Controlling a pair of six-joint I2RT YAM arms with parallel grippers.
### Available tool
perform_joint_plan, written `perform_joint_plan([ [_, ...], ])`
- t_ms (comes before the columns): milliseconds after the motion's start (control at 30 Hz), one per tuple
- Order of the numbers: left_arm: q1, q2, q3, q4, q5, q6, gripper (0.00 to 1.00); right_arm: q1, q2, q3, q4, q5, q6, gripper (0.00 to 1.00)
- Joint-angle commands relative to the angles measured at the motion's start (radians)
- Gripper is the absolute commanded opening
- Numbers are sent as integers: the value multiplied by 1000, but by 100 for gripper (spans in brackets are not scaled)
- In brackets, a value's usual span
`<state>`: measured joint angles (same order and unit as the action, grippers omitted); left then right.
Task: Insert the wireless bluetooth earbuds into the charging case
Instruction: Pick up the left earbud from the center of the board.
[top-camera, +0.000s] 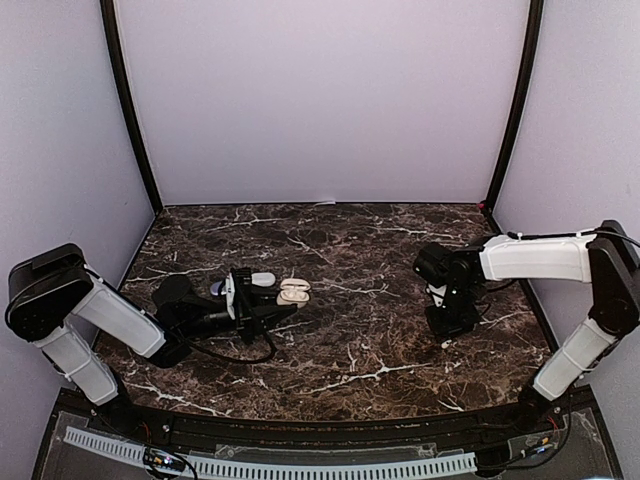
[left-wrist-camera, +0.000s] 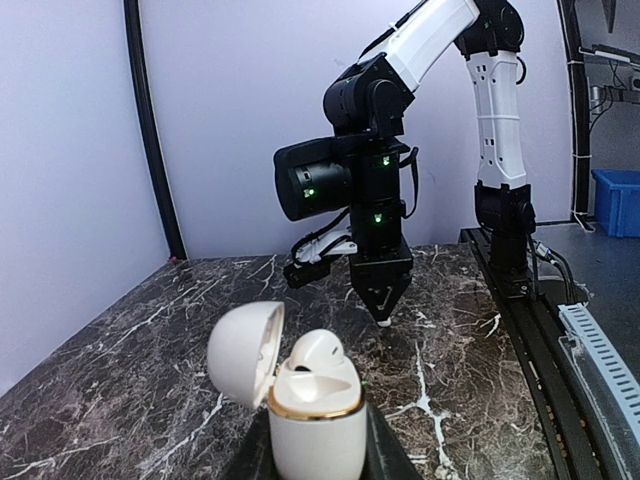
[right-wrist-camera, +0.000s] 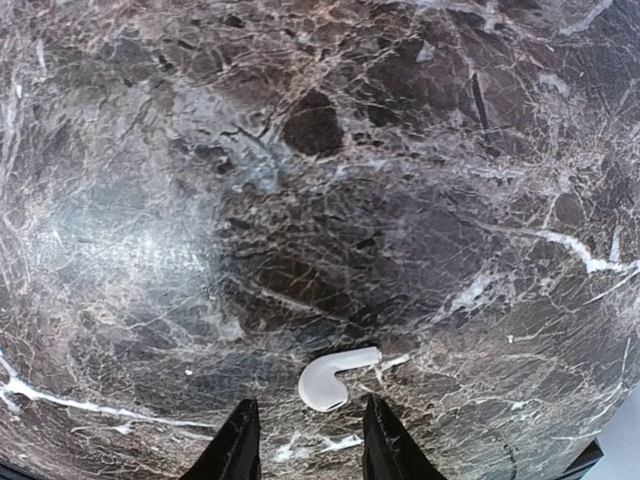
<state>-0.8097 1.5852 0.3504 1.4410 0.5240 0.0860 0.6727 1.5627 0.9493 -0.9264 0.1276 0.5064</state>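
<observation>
The cream charging case (left-wrist-camera: 315, 425) has a gold rim and stands upright with its lid (left-wrist-camera: 243, 352) swung open to the back. One white earbud (left-wrist-camera: 318, 352) sits in it. My left gripper (left-wrist-camera: 315, 458) is shut on the case's lower body, left of the table's centre (top-camera: 293, 292). A second white earbud (right-wrist-camera: 335, 378) lies flat on the marble. My right gripper (right-wrist-camera: 308, 402) points straight down over it at the right (top-camera: 447, 335). Its dark fingertips (right-wrist-camera: 240, 440) stand apart on either side of the bud's rounded end, without touching it.
A small white thing (top-camera: 262, 279) and a small bluish one (top-camera: 217, 288) lie on the dark marble table (top-camera: 350, 240) just behind my left wrist. Lilac walls close in the back and sides. A blue bin (left-wrist-camera: 615, 200) stands off the table's edge.
</observation>
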Motion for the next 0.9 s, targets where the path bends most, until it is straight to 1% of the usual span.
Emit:
perform_joint_plan([
  [0,7,-36,-14,3,16,10,4,7,17,-22,21,3,12,32],
  [267,7,-29,-12,5,19,7,4,8,25,-41,24,9,17,31],
  [667,9,-34,-15,0,18,9,4,7,29,-49,55,0,12,27],
  [867,10,-42,-20,-6,12,12,4,7,63,-49,61,-2,8,24],
])
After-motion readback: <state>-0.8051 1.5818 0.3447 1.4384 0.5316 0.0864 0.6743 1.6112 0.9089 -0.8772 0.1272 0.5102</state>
